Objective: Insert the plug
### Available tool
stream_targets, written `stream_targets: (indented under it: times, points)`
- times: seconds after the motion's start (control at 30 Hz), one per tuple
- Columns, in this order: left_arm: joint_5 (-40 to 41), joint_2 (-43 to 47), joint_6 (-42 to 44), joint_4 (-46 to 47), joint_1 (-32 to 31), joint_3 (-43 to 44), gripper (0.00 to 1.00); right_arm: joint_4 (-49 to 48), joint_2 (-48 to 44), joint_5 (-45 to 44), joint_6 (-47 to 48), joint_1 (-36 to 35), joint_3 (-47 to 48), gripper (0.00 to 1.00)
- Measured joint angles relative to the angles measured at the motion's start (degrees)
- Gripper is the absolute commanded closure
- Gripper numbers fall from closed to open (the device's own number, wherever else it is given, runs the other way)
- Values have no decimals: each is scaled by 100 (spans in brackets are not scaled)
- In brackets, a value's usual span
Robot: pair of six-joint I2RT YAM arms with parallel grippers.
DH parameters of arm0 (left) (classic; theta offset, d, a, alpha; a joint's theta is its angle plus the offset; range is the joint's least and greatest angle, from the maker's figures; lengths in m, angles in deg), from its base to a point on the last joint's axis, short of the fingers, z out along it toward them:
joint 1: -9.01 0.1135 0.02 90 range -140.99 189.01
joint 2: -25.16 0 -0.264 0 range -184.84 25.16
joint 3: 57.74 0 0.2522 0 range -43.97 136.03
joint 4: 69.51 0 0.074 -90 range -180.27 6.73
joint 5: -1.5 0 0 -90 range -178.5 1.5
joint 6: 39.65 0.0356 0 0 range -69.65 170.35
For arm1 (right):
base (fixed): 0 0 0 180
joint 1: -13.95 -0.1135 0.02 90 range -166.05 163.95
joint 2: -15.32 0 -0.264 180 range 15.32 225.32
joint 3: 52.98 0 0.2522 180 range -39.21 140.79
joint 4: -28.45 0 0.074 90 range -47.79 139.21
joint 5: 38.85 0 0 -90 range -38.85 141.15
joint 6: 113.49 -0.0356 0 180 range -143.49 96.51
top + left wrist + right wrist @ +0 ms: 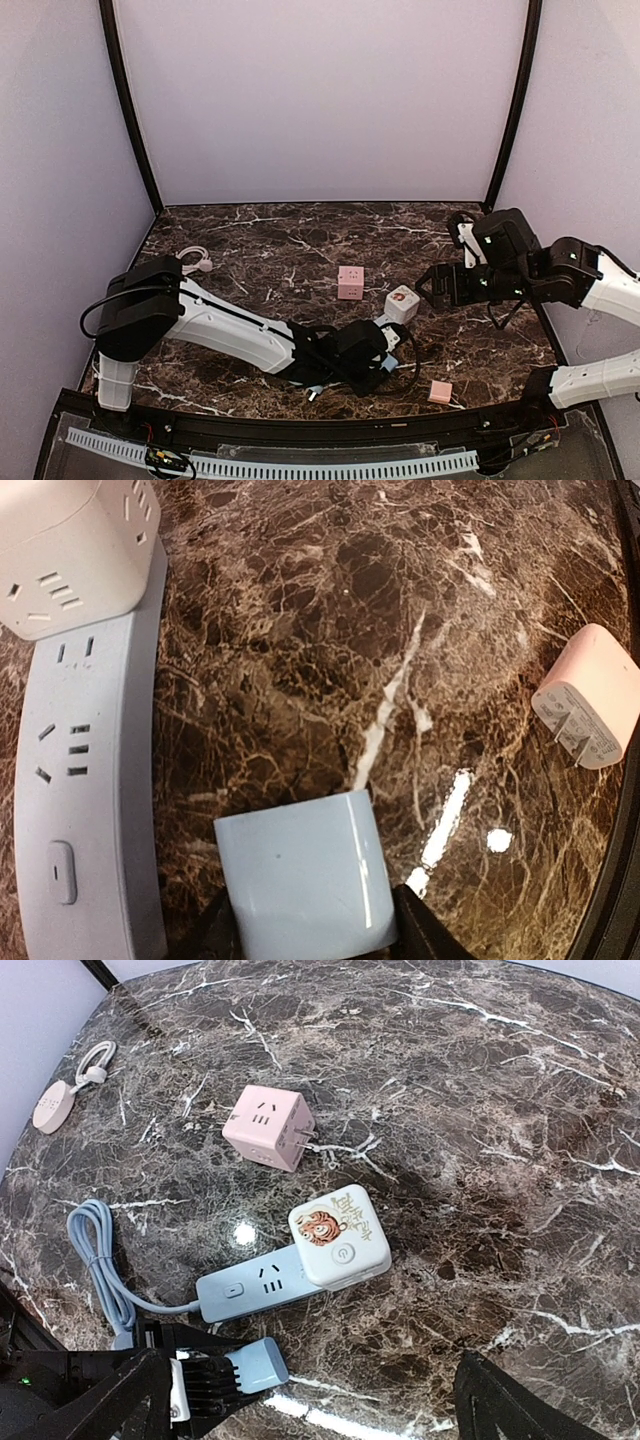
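The pale-blue plug (pixel 300 875) is apparently uninserted, just beside the flat power strip (pixel 90 810).

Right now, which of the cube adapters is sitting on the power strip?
The white cube with the tiger print, on the end of the blue power strip. The pink cube lies loose, apart from the strip.

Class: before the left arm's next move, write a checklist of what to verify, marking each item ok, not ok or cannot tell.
1. Blue plug gripped by left gripper: ok.
2. Power strip has free sockets: ok.
3. Prongs facing a socket: cannot tell, hidden.
4. Plug above the strip: not ok, beside it.
5. Right gripper open, apart from strip: ok.
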Motion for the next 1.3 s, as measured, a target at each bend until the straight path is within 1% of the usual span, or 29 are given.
stream_targets:
  times: [0.03, 0.07, 0.1, 0.2, 0.27, 0.33, 0.43, 0.53, 0.7, 0.8, 1.0, 1.1, 1.23, 1.3]
  points:
    - [2, -13, -13, 26, 0, 0, 60, -7, 15, 2, 0, 0, -2, 1]
    - [0, -22, -22, 50, 0, 2, 65, -13, 33, 4, 0, 0, -4, 1]
    - [2, -28, -24, 76, 0, 4, 67, -15, 55, 4, 0, 0, -4, 1]
    - [15, -44, -28, 129, 0, 7, 80, -20, 133, 22, 0, 0, -7, 1]
    - [15, -50, -24, 168, 0, 7, 86, -28, 168, 26, -2, 0, -9, 1]
    - [9, -52, 2, 225, 0, -11, 87, -55, 186, 55, -4, 0, -17, 1]
    - [-7, -24, 114, 522, 0, -197, 87, -70, 188, 192, -24, 0, -39, 1]
    - [-13, 282, 334, 905, -11, -756, 86, -96, 184, 505, -24, 0, -90, 1]
    - [-59, 1016, 833, 1438, -20, -1539, 84, -96, 173, 1318, -57, 0, -177, 6]
    - [-195, 1473, 1196, 1941, -20, -1867, 83, -103, 173, 1869, -111, 0, -210, 13]
    - [-568, 1965, 1792, 2664, -20, -2181, 83, -289, 258, 3106, -114, 0, -339, 26]
    - [-748, 2013, 1993, 2850, -20, -2247, 83, -496, 400, 3663, -116, 0, -492, 29]
    - [-874, 2015, 2124, 3001, -20, -2310, 82, -686, 603, 4127, -122, 0, -619, 33]
    - [-914, 2015, 2168, 3053, -20, -2326, 82, -754, 634, 4218, -131, -2, -638, 36]
